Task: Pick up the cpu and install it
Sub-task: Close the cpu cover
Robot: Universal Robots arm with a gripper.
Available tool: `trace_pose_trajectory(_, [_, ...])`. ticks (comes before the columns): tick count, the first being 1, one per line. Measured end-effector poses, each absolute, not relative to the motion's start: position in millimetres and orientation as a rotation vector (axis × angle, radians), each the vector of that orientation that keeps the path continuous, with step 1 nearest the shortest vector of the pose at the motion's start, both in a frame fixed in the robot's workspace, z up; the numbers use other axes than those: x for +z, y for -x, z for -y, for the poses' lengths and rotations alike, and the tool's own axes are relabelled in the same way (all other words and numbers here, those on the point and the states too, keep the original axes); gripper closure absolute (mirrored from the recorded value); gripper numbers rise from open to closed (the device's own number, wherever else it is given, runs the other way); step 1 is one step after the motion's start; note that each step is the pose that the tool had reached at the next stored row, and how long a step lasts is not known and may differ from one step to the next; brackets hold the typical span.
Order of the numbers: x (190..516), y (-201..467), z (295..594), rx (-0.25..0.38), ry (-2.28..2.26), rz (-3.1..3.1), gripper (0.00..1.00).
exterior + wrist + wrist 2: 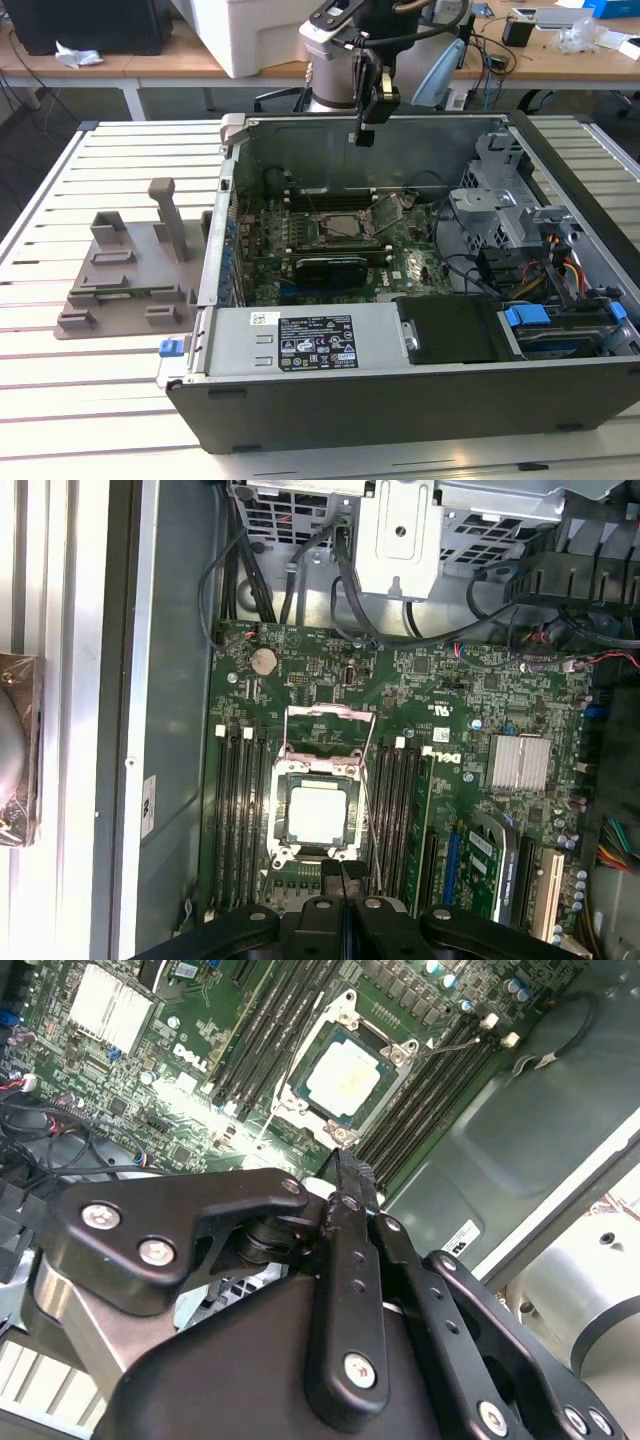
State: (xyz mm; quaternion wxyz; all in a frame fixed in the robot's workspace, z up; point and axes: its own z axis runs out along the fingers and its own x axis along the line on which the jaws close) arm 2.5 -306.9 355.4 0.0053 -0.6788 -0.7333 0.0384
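Cpu in its socket, end effector above.
In the exterior view the end effector hangs upper centre over the open case, fingers pressed together and empty; the cpu lies mid-frame (socket lid up).

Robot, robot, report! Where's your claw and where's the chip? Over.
Gripper shut, nothing seen in it, above the open case. Cpu lying in the socket, silver top up. Socket cover flipped open, nothing over it.

light: bright, even; glare: cpu in second wrist view; shadow: inside case
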Motion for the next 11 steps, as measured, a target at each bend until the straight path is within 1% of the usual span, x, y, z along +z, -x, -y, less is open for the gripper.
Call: trace_pose_trajectory(11, [348, -16, 306, 0.126, 2.127, 2.297, 0.89])
